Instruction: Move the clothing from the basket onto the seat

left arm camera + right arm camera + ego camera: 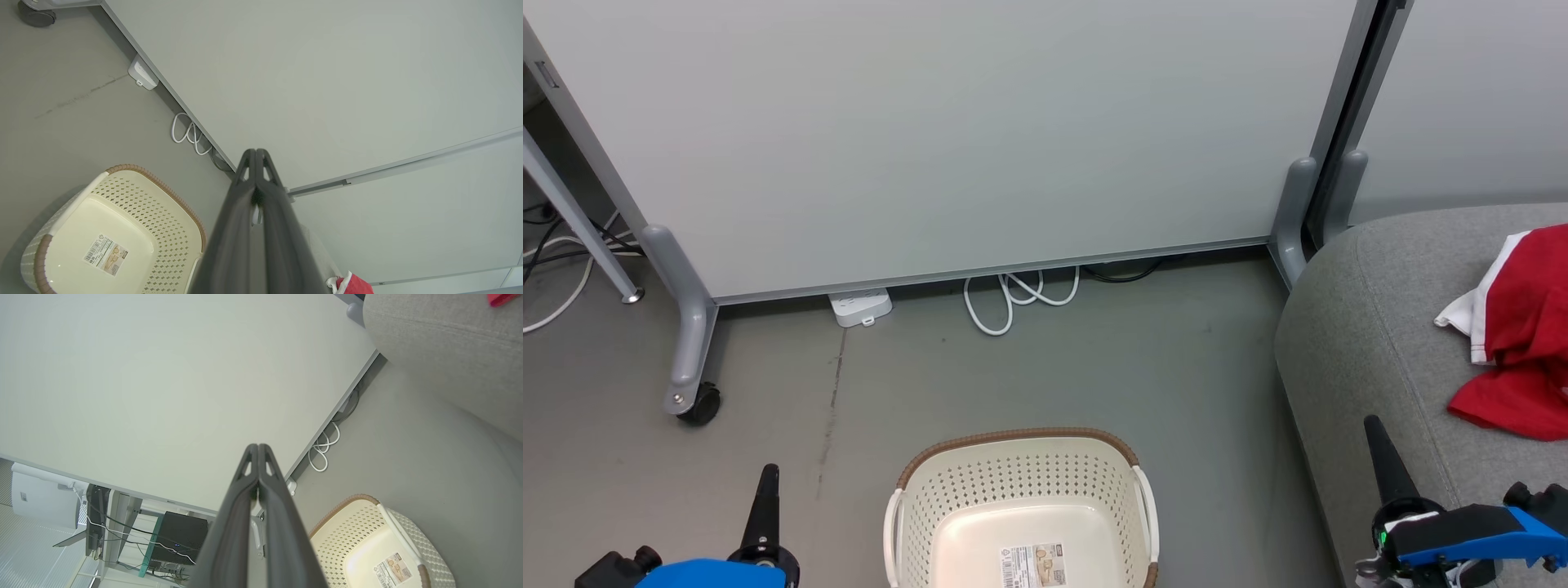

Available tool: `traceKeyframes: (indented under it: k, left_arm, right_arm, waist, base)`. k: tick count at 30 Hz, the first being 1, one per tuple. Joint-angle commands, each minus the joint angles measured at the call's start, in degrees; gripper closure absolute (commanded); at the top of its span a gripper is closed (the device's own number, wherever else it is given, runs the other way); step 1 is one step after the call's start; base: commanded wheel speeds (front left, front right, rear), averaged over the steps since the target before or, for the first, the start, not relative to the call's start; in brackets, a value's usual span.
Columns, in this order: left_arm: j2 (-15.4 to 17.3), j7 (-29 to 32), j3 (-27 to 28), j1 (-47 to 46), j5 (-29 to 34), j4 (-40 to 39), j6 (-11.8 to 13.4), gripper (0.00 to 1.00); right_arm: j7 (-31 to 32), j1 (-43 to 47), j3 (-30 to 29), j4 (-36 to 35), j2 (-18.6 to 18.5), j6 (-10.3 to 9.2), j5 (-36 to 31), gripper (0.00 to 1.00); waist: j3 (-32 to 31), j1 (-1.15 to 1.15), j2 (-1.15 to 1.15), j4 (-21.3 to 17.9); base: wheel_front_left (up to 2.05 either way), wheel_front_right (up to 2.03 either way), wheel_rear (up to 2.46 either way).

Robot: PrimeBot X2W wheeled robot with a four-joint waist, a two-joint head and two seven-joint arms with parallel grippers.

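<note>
The cream perforated basket (1021,506) with a brown rim stands on the floor at the bottom centre; inside I see nothing but a label on its bottom. It also appears in the left wrist view as the basket (110,232) and in the right wrist view as the basket (380,547). Red clothing (1523,335) with white trim lies bunched on the grey seat (1372,343) at the right. A corner of the clothing (353,284) peeks in beside the left fingers. My left gripper (768,478) is shut, left of the basket. My right gripper (1374,429) is shut, over the seat's front part, apart from the clothing.
A pale partition panel (947,131) on castor feet (698,404) closes off the back. A white power strip (859,307) and a coiled white cable (1013,298) lie at its base. Grey floor (1176,367) lies open between basket, panel and seat.
</note>
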Motion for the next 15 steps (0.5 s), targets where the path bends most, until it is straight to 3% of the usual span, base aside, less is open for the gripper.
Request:
traceKeyframes:
  k: [1, 15]
  left_arm:
    - [0.22, 0.50, 0.47, -1.48, -1.29, -1.02, -0.20, 1.00]
    - [0.14, 2.43, 2.04, -1.52, -8.10, -2.88, -0.24, 1.00]
  right_arm:
    - [0.21, -0.98, -0.16, -0.29, -0.10, -0.05, 1.66, 1.00]
    - [0.55, -1.97, -0.48, 0.35, -0.10, -0.05, 10.14, 1.00]
  waist:
    - [0.01, 0.00, 0.00, -0.04]
    - [0.09, -0.01, 0.00, -0.47]
  base:
    - [0.00, 0.00, 0.00]
    - [0.00, 0.00, 0.00]
